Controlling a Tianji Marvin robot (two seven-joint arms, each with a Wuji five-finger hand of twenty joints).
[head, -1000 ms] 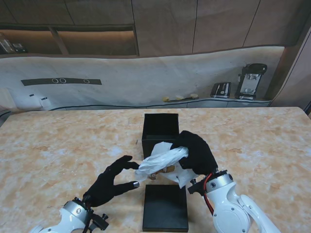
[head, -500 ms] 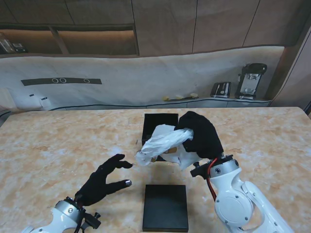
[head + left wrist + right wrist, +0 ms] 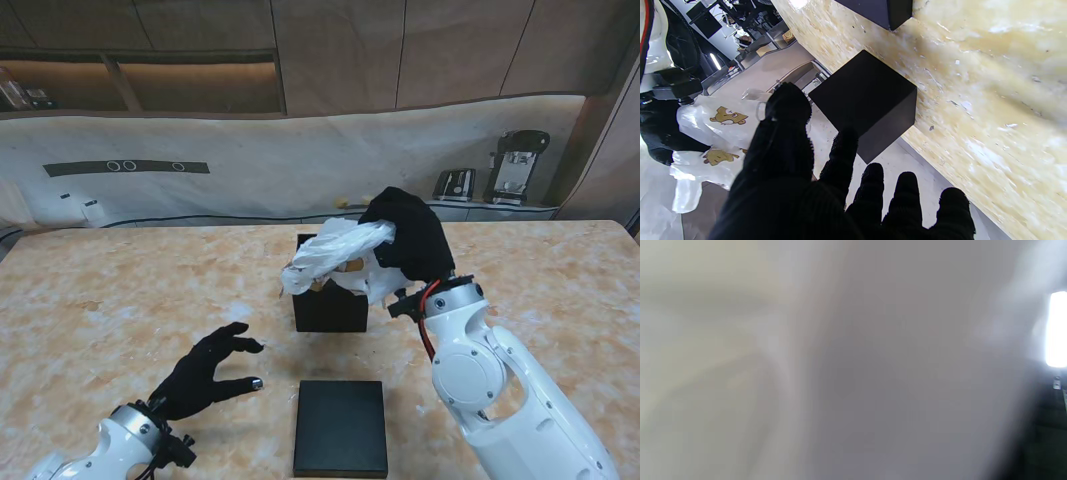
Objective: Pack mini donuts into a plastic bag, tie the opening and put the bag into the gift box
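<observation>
1. Right hand (image 3: 408,240), gloved in black, clenched around the gathered neck of the plastic bag (image 3: 335,258), just right of centre in the stand's frame.
2. Bag held up off the table (image 3: 120,290), hanging over the top of the gift box (image 3: 329,305) at the middle of the frame, its loose white end trailing toward the frame's left.
3. Brown shapes seen through the film at the bag's underside; not clear enough to call donuts.
4. Bear prints on the bag (image 3: 716,126) shown at the left edge of the left wrist frame, beside the black box (image 3: 870,100) at that frame's centre.
5. Left hand (image 3: 205,370) released and holding nothing, fingers spread, in the lower left of the stand's frame, well apart from the bag and box; held clear above the table, not resting on it.
6. Same hand (image 3: 813,186) filling the bottom of its wrist frame, fingers fanned apart.
7. Flat black lid (image 3: 340,427) lying on the table at bottom centre of the stand's frame, near the box on its near side, between the two arms.
8. Right wrist frame blurred grey-white throughout; nothing made out there.
</observation>
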